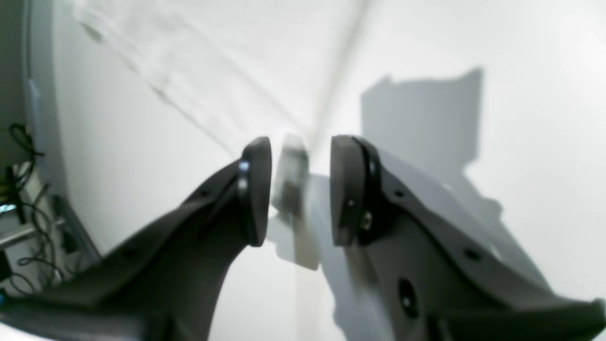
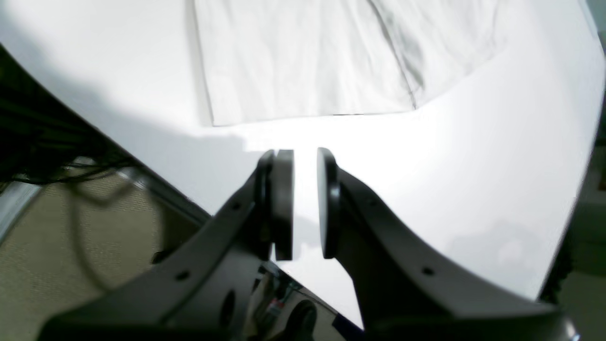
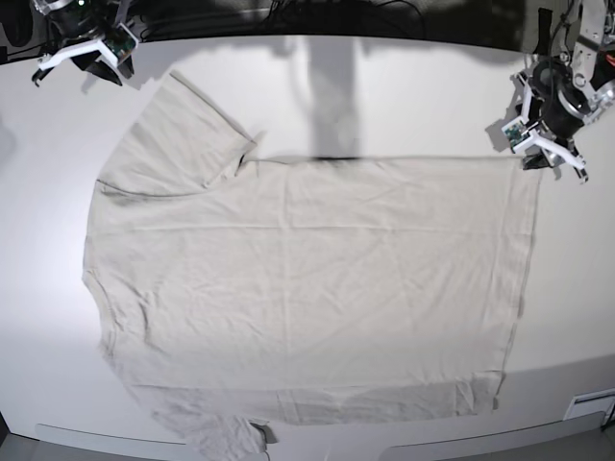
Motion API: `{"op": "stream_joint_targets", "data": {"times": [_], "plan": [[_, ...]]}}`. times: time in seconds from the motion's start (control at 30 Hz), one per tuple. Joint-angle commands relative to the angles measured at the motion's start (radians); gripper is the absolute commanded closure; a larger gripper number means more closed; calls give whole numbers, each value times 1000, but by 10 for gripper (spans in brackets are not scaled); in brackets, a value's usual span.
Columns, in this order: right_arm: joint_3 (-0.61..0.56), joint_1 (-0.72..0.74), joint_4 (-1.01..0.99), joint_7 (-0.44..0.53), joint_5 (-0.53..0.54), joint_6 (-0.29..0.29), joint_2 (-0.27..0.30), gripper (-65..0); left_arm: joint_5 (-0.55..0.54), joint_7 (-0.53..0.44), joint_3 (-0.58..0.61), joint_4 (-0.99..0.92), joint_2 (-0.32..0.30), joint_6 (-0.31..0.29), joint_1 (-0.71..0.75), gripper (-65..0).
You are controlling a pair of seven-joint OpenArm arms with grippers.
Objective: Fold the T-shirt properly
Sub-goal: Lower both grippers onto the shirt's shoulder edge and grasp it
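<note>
The left gripper (image 1: 300, 192) angles down beside a corner of the beige T-shirt (image 3: 317, 279), its fingers parted; whether they touch cloth, I cannot tell. The shirt spreads across the white table (image 3: 567, 298) between and in front of both grippers. The right gripper (image 2: 305, 206), also parted, hovers beside the sleeve, apart from it. No writing is legible.

Surface: white and smooth, with soft grey shadows on it (image 3: 432, 86)
Surface's far edge: nearly straight across the base view, with dark cables beyond (image 3: 399, 19)
On the surface: the pale beige T-shirt, spread wide (image 3: 365, 288)
T-shirt's lie: mostly flat, lightly creased, one sleeve angled out at the base view's upper left
Straight hem: along the base view's right
</note>
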Motion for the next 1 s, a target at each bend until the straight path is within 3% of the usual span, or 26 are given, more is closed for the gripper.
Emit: {"op": "stream_joint_targets", "data": {"times": [0.0,0.27,0.43,0.57,0.63,0.77,0.97], "plan": [[4,-9,17,16,-18,-18,2,-95,1,1,5,-18,-16,0,-19,-207],[5,-9,17,16,-21,-26,-3,-95,2,-1,47,-150,-34,-3,-104,-191],[4,24,17,14,-22,17,0,-94,1,19,47,-150,-43,-6,-84,0],[2,61,17,-24,-24,100,24,-95,1,75,47,-150,-33,-6,-76,0],[2,74,16,-32,-53,104,42,-110,-10,119,47,-150,-21,-6,-76,0],[2,80,16,-28,-82,103,99,-202,-103,156,46,-150,5,-6,-73,0],[0,80,-24,25,-187,103,142,-204,-121,155,46,-150,58,-6,-74,0]]}}
